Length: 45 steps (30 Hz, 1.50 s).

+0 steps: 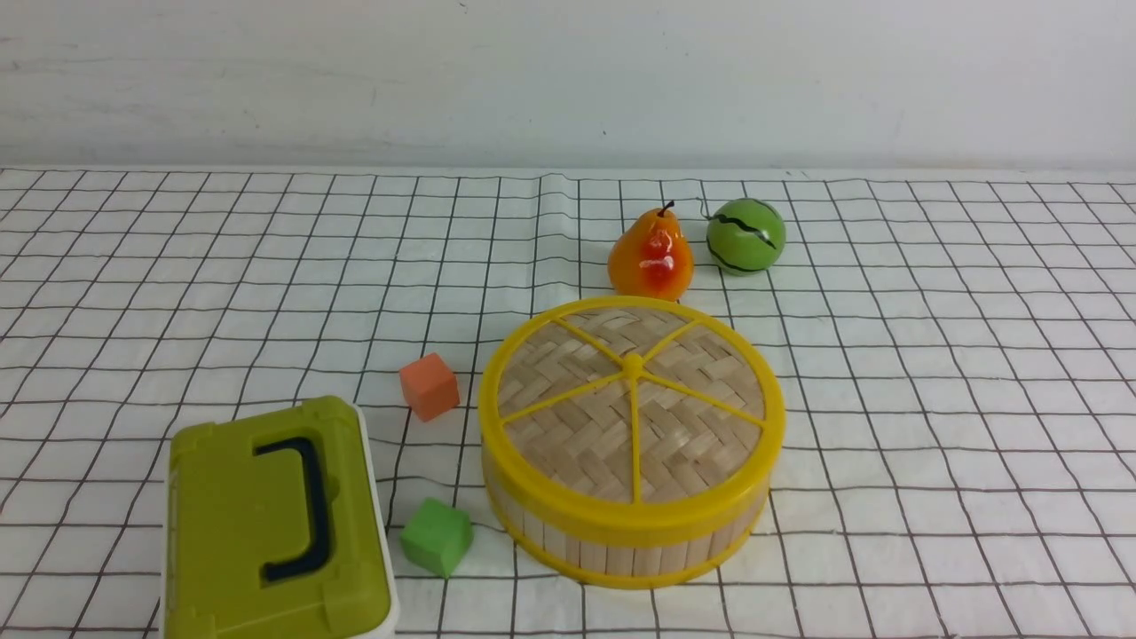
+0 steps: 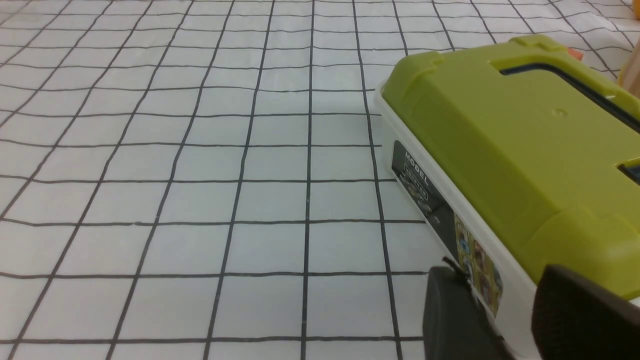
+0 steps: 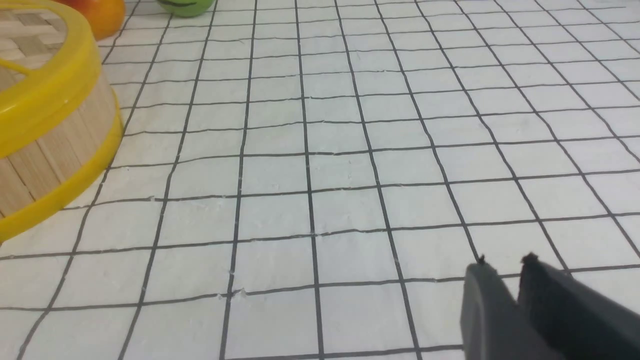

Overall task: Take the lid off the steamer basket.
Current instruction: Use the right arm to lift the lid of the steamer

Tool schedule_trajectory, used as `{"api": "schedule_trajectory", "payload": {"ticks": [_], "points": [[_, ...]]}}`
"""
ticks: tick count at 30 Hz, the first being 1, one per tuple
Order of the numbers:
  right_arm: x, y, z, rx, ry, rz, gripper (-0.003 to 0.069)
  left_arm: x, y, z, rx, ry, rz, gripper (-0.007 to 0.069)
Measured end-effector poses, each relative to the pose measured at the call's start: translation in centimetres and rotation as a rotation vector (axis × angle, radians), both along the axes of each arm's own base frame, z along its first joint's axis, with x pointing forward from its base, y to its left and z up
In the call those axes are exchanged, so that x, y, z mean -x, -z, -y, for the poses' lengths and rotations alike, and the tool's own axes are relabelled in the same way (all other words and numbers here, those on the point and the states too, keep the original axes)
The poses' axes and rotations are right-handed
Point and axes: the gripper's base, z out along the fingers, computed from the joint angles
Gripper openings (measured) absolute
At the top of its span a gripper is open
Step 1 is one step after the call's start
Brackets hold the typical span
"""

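Observation:
The lid, a woven bamboo disc with a yellow rim and spokes, sits flat on the steamer basket at the table's middle. Neither gripper shows in the front view. In the right wrist view the basket with its lid lies well off to one side of my right gripper, which hangs over bare cloth with its fingers nearly together and empty. My left gripper is slightly open and empty, close beside the olive-green box.
An olive-green box with a dark handle stands front left, also in the left wrist view. An orange cube and a green cube lie left of the basket. A pear and a green ball sit behind it.

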Motion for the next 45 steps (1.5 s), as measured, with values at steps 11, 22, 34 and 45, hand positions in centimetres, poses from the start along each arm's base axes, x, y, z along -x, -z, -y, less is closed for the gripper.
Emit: {"api": "schedule_trajectory", "payload": {"ticks": [11,22,34,45], "points": [[0.0,0.0,-0.1,-0.043,-0.002,0.003,0.0111,0.0,0.0,0.0,0.000,0.000,0.000,0.0239],[-0.1,-0.7,-2.4,-1.011,0.017,0.025,0.0127,0.0,0.0,0.0,0.000,0.000,0.000,0.0239],[0.0,-2.4,-2.5,-0.802,-0.082,0.099,0.0136,0.0,0.0,0.0,0.000,0.000,0.000,0.0239],[-1.3,-15.3,-3.7,-0.145,-0.401,-0.055,-0.0022,0.0,0.0,0.0,0.000,0.000,0.000,0.0239]]}}
